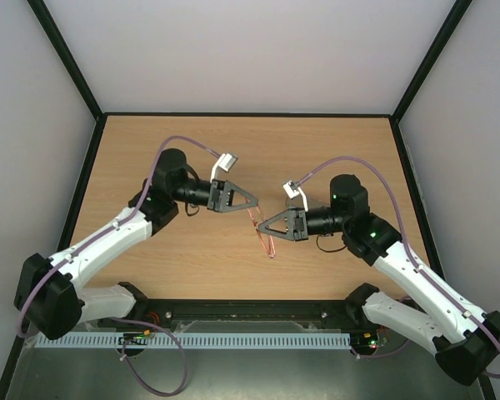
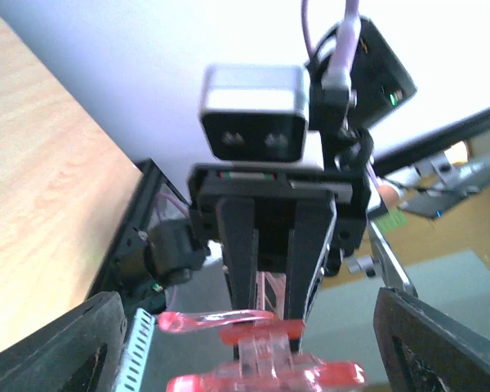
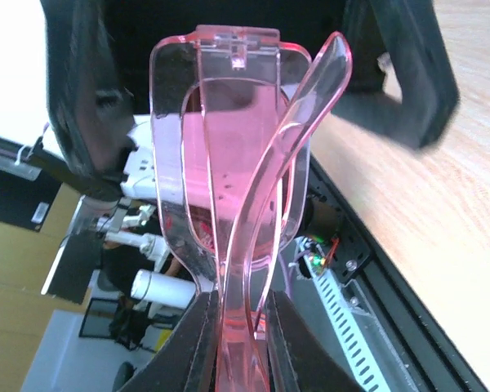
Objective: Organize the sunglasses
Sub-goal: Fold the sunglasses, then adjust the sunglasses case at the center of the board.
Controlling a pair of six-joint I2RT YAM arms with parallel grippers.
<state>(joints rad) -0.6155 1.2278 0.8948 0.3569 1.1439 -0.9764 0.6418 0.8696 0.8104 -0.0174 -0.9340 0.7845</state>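
The sunglasses [image 1: 265,233], with a thin translucent red-orange frame and folded temple arms, are held in the air above the middle of the table. My right gripper [image 1: 268,227] is shut on them. In the right wrist view its fingers [image 3: 198,343] pinch the frame [image 3: 237,163] at its lower end. My left gripper [image 1: 252,201] faces the right one and is open. In the left wrist view its wide-spread fingers [image 2: 65,347] stand on either side of the sunglasses [image 2: 265,374] without touching them. No case or cloth is in view.
The wooden table [image 1: 192,150] has a black border and grey walls around it. A black rail and a white cable duct [image 1: 233,340] run along the near edge between the arm bases.
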